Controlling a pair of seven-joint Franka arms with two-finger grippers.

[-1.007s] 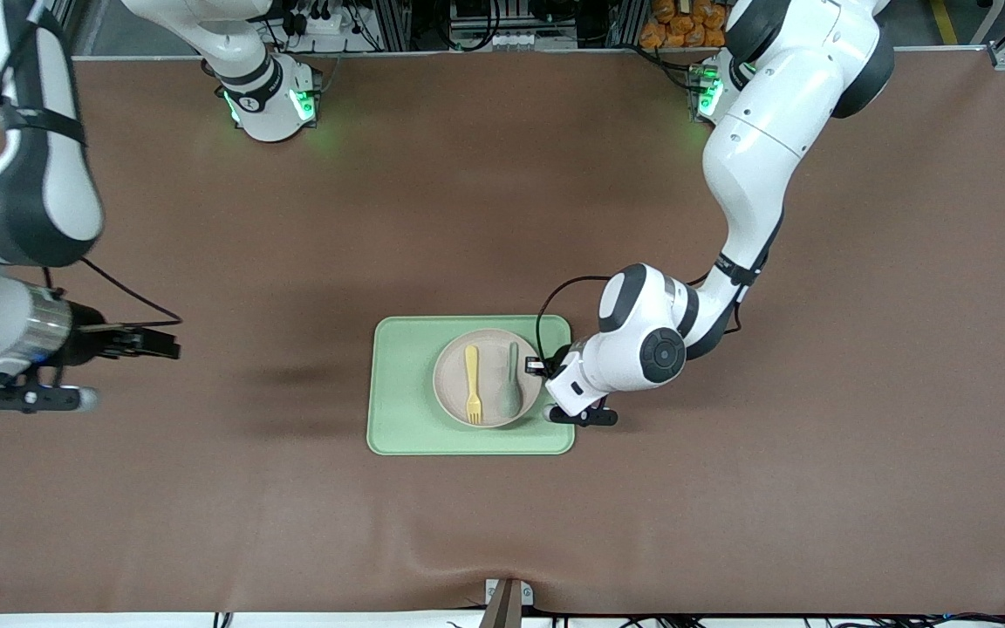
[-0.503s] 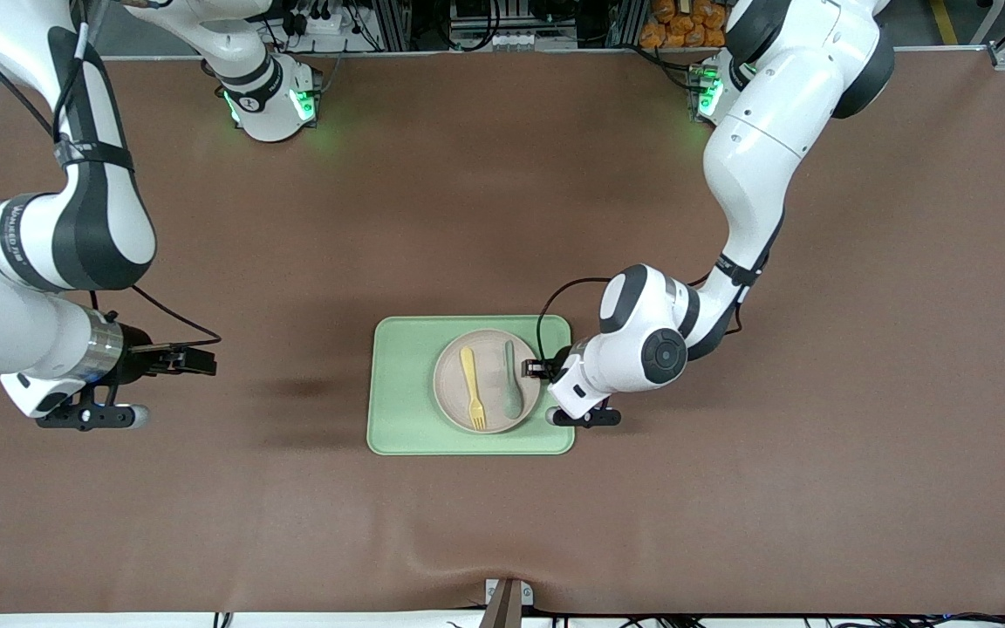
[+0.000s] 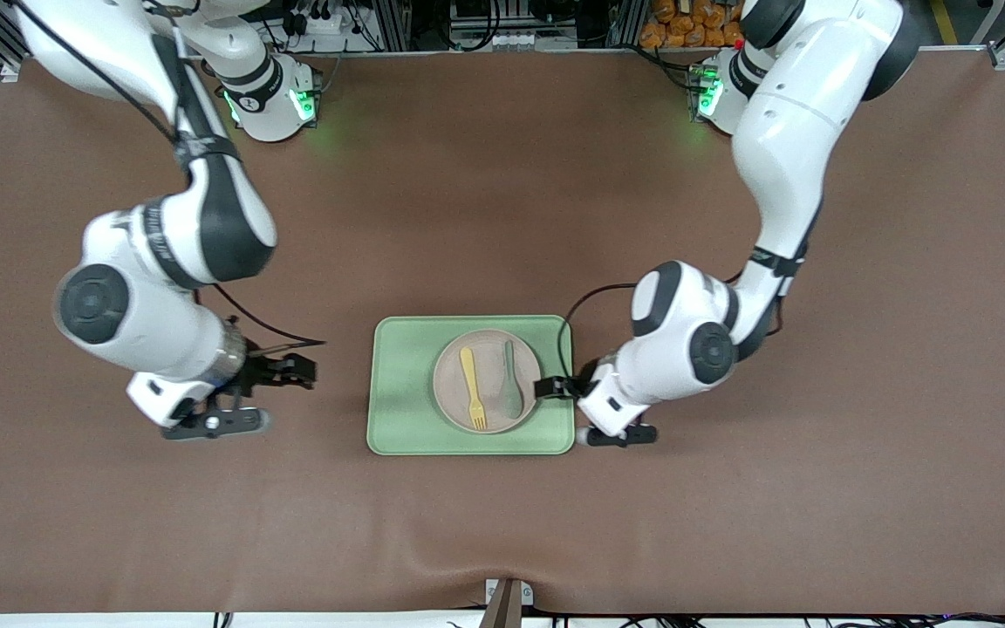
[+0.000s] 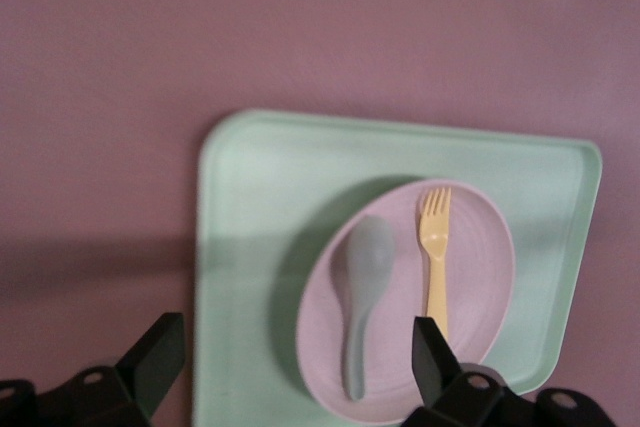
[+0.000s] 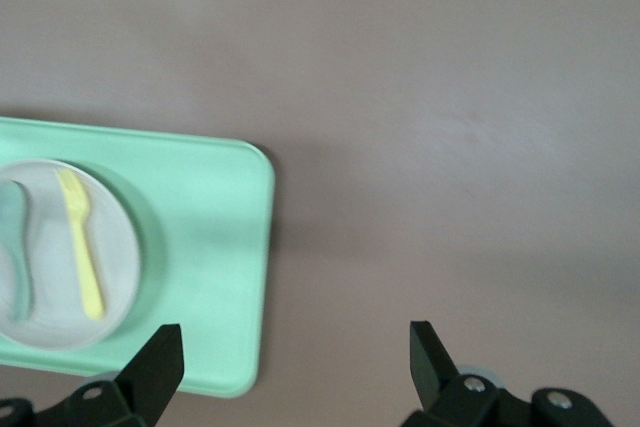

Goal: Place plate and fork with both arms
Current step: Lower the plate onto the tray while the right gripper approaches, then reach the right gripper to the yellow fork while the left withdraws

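Resting on plate (image 3: 487,381), fork (image 3: 470,389), spoon (image 3: 511,390)

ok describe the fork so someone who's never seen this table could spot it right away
Find the light-green tray in the middle of the brown table; a small round beige plate sits on it. Two small utensils lie side by side on that plate. The fork is the pale yellow one with tines, toward the right arm's end, not the grey-green spoon beside it.

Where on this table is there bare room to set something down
Bare brown table lies between the tray and the robots' bases, and between the tray and the front camera's edge. It is crowded at the tray: plate, fork and spoon fill it, the left gripper and right gripper flanking.
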